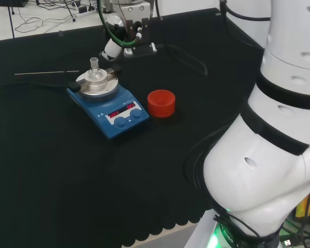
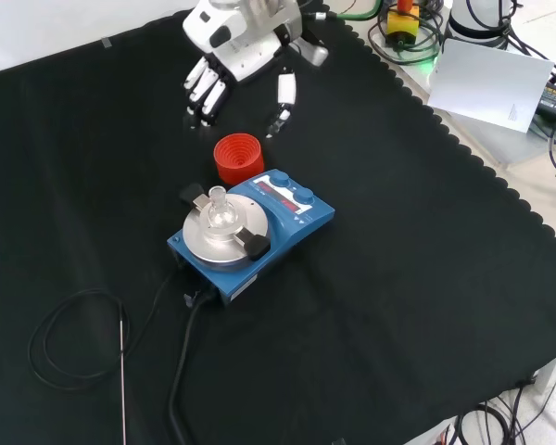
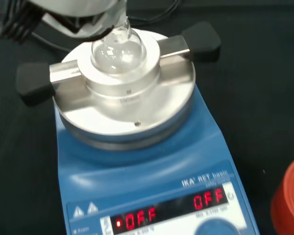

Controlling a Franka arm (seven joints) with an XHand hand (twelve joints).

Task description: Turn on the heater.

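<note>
Black-cloth worktop (image 2: 398,306) carrying blue heater (image 2: 296,227) with round silver plate (image 2: 208,248) and two black-tipped clamp arms. Small clear round-bottom flask (image 2: 220,209) seated in metal block at plate centre, neck upright. Red lit displays on heater front panel (image 3: 171,210), two blue knobs (image 1: 129,120) just below them in head view.

Hand (image 2: 224,56) above worktop at top of front view, well apart from heater, touching nothing. Fingers (image 2: 204,93) straight and slightly spread, pointing down toward cloth, holding nothing; thumb (image 2: 284,97) set apart to the right in front view. In head view, hand (image 1: 113,46) beyond heater, tips near flask neck in the picture but no contact seen.

Red ribbed ring stand (image 2: 238,158) on cloth just below fingertips in front view, between fingers and heater, just beside heater's panel end; whether touching heater cannot be told. Heater beyond red stand from fingers, panel end toward fingers, plate end away.

Wrist view: plate and flask (image 3: 117,51) close under blurred white part of hand (image 3: 83,14); red stand edge (image 3: 290,200) beside panel.

Black cable (image 2: 181,371) from heater's far end, away from fingers, running to front-view bottom edge; second thin black lead looped on cloth to front-view left (image 2: 56,343). Thin metal rod (image 2: 123,380) lying flat beside loop, well apart from fingers.
</note>
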